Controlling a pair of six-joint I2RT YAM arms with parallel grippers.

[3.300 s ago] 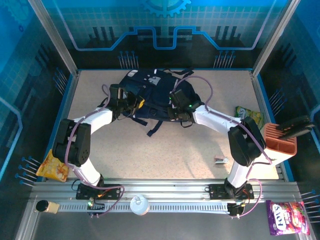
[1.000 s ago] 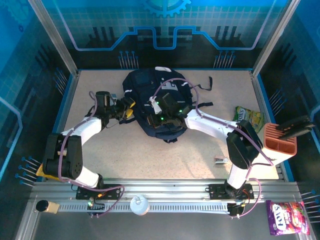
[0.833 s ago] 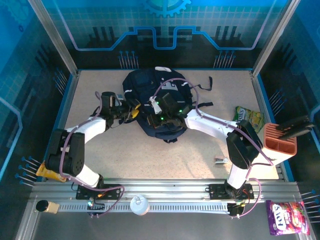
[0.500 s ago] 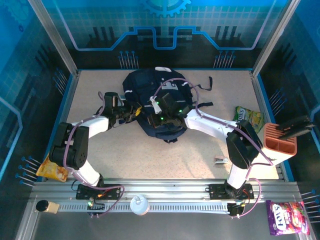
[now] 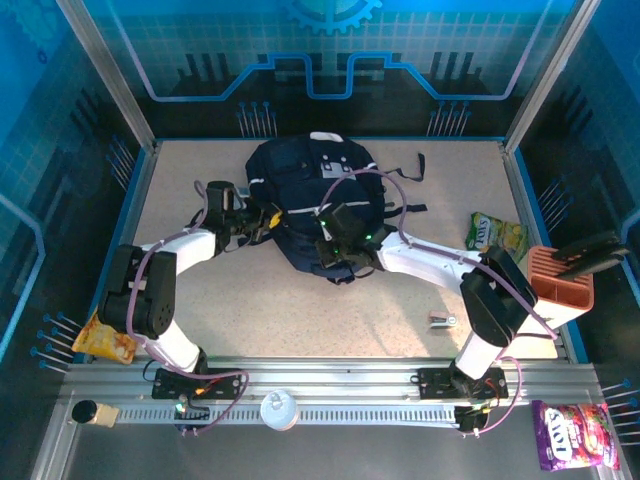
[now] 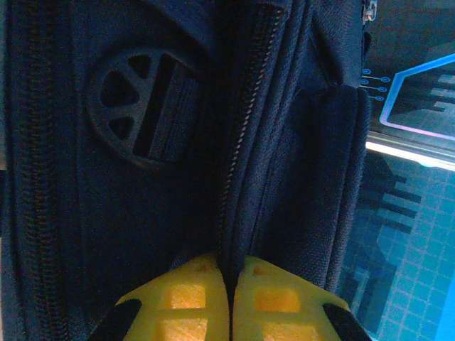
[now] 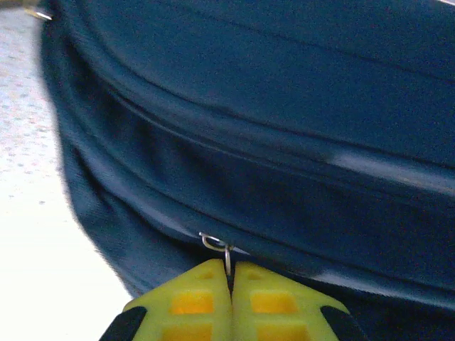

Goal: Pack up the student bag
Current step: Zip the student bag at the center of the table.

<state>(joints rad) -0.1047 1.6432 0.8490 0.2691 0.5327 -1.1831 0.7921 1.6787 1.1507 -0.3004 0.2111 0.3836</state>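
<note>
The student bag (image 5: 305, 185), dark navy, lies at the back middle of the table. My left gripper (image 5: 270, 218) is at the bag's left side. In the left wrist view its yellow fingers (image 6: 185, 298) are shut on a fold of navy fabric beside a zipper (image 6: 242, 142), with a round black buckle (image 6: 146, 106) to the left. My right gripper (image 5: 332, 250) sits at the bag's near edge. The right wrist view has its fingers (image 7: 192, 298) shut on a small metal zipper ring (image 7: 217, 245) on the bag's seam.
A green snack bag (image 5: 497, 235) and an orange-brown rack (image 5: 560, 282) lie at the right edge. A small item (image 5: 441, 320) rests on the near right table. A yellow packet (image 5: 103, 335) is at the left edge, a purple candy bag (image 5: 572, 435) off the near right.
My left gripper moved right to the bag's side and shut on its fabric. My right gripper shifted a little right and nearer, still shut on the zipper ring.
</note>
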